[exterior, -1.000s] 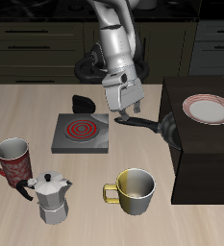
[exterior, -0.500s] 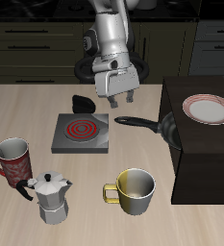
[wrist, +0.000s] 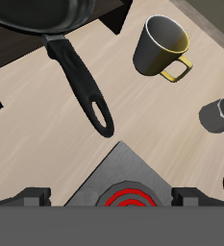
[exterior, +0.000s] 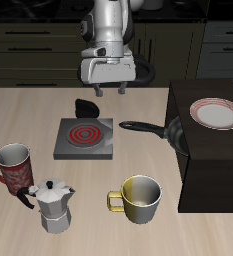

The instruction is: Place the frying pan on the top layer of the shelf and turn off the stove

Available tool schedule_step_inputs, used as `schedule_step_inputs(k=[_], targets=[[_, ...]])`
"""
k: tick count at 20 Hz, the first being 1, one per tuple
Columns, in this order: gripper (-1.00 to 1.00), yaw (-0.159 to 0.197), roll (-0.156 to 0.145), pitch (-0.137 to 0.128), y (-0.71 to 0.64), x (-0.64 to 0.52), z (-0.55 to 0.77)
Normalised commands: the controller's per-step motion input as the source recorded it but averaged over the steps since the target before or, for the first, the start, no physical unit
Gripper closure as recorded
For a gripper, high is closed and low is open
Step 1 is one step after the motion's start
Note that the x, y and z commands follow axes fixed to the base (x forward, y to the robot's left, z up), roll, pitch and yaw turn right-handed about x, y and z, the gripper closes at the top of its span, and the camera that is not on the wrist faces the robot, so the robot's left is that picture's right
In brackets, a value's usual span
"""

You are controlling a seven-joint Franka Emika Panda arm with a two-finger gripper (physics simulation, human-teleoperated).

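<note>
Hanging above the table behind the stove (exterior: 85,139), the gripper (exterior: 107,91) holds nothing, its two short fingers spread apart. The frying pan (exterior: 160,129) sits with its bowl inside the open shelf (exterior: 210,160), its long straight handle pointing toward the stove, well below and forward of the gripper. The shelf is a big dark boxy block with a flat top, where a white red-rimmed plate (exterior: 215,113) rests. From the exterior view the pan's bowl is mostly lost against the shelf's dark side; the wrist view shows its rounded black rim (wrist: 46,17) over the shelf's dark board and its glossy handle clearly over pale wood grain. That view also catches the stove's grey corner with its red coil glowing. A black knob (exterior: 86,107) sits behind the hotplate.
</note>
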Motion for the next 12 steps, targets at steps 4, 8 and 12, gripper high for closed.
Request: schedule_step_inputs(k=[4, 8, 12], targets=[[-1.00, -0.284, -0.007, -0.029, -0.47, -0.36, 0.29], [-1.00, -0.279, -0.050, -0.027, -0.44, -0.22, 0.30], [-1.00, -0.187, -0.040, -0.063, -0.29, -0.18, 0.27]])
